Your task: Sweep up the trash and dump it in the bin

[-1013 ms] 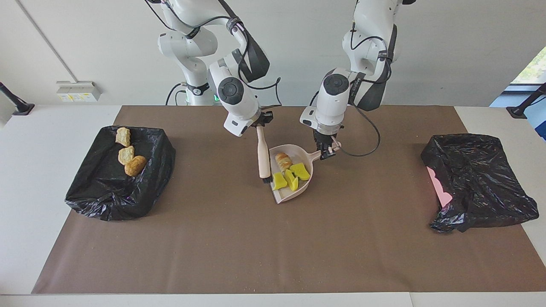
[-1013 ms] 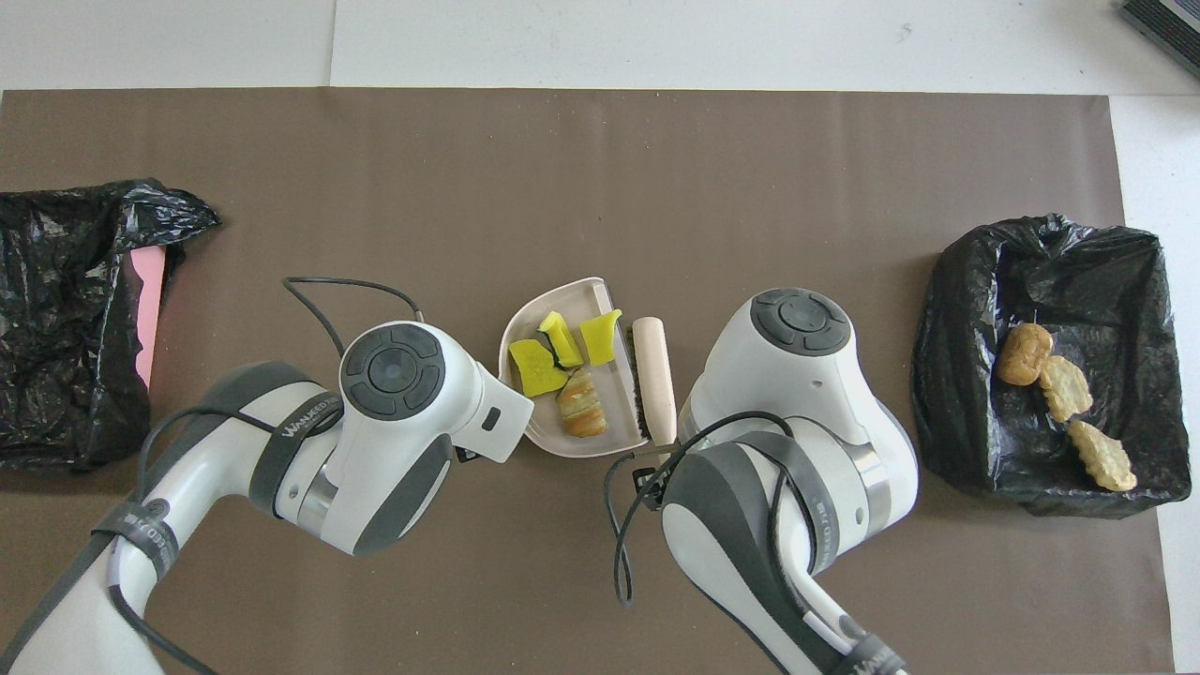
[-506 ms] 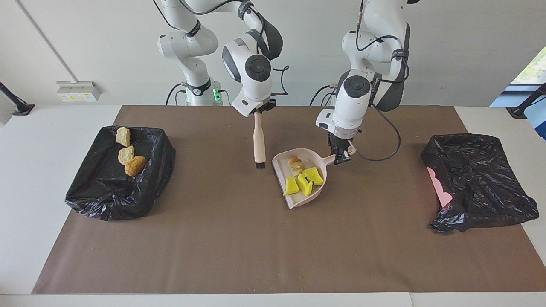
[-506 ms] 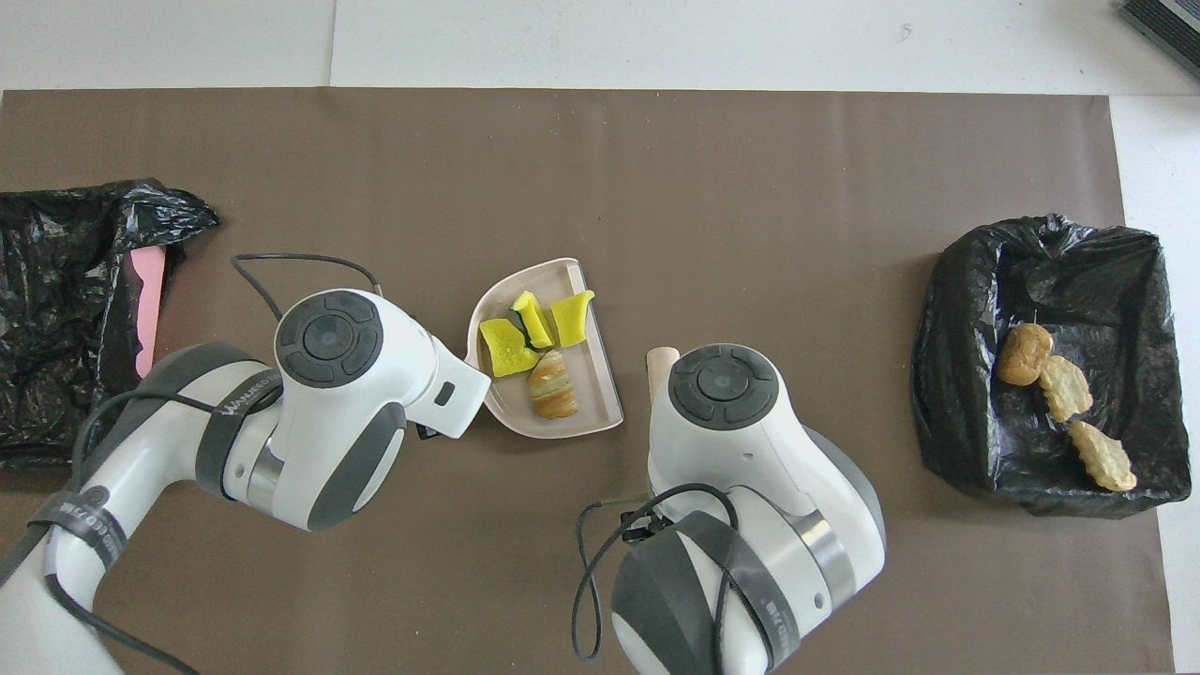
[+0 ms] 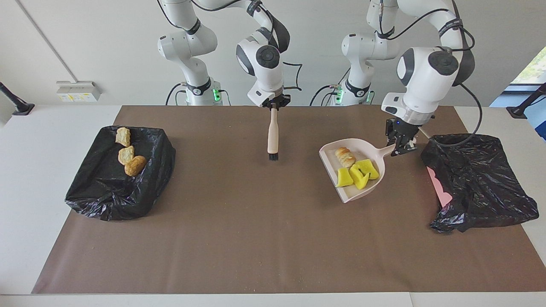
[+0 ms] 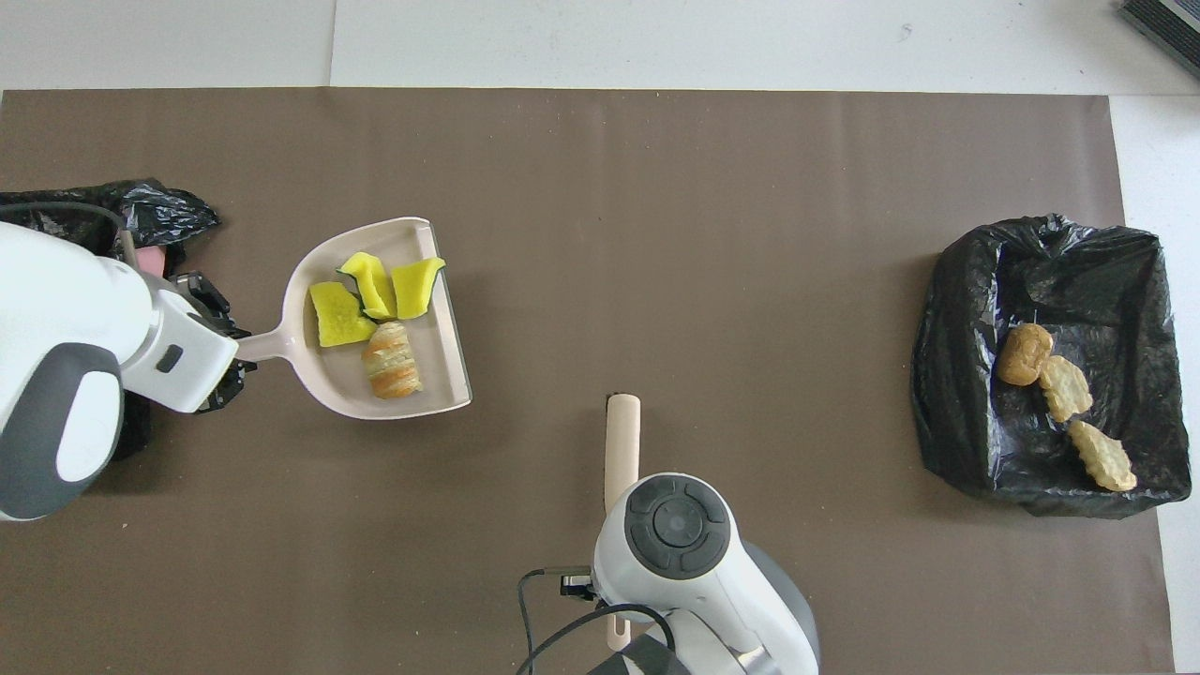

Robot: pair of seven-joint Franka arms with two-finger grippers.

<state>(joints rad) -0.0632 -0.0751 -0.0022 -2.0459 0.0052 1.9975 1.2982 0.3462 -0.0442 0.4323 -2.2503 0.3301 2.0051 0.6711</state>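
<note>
Carrying a loaded dustpan (image 5: 356,172) by the tip of its handle, your left gripper (image 5: 400,147) is clamped on it just beside the bin (image 5: 477,179) at the left arm's end; you are risking a spill if the pan is tipping early or catching the bag's slumped rim, since the trash (image 5: 354,168) is lying loose in the pan; count it as one croissant chunk (image 6: 391,360) and three yellow scraps (image 6: 375,295). Three more bread pieces (image 5: 127,152) are sitting in the second bin (image 5: 119,187). Your right gripper (image 5: 274,105) is pinching one brush (image 5: 273,137), hanging bristles-down and waiting.
</note>
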